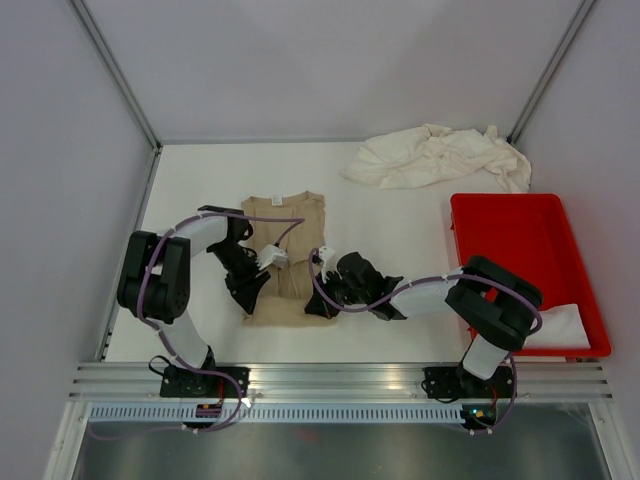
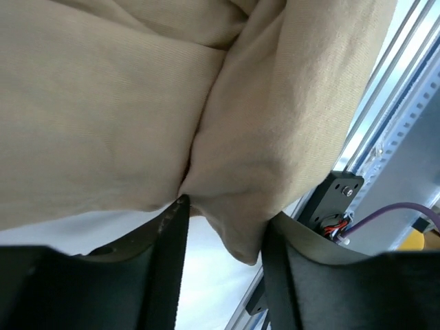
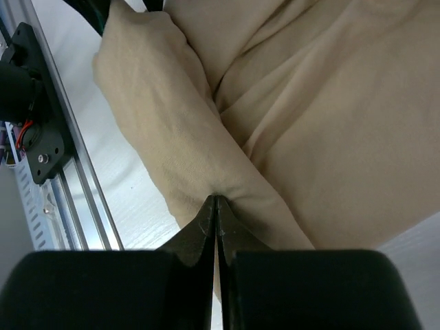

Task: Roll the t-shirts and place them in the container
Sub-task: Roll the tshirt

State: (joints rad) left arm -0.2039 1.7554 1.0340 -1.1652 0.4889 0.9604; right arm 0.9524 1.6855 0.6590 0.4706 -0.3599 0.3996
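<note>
Your right tool [image 3: 217, 201] is pressed together, pinching the rolled near edge of the tan t-shirt [image 1: 285, 225], which lies on the desk [image 1: 200, 190] between both arms. Your left tool [image 2: 223, 230] stands spread, with a fold of that shirt between its fingers.

I can read no lettering, number or brand anywhere, neither on the tan t-shirt [image 1: 305, 240] nor on the red tray [image 1: 520, 250].

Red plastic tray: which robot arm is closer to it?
Right. Its end effector grips the tan cotton t-shirt left of the red plastic tray; the left end effector sits farther left at that shirt.
</note>
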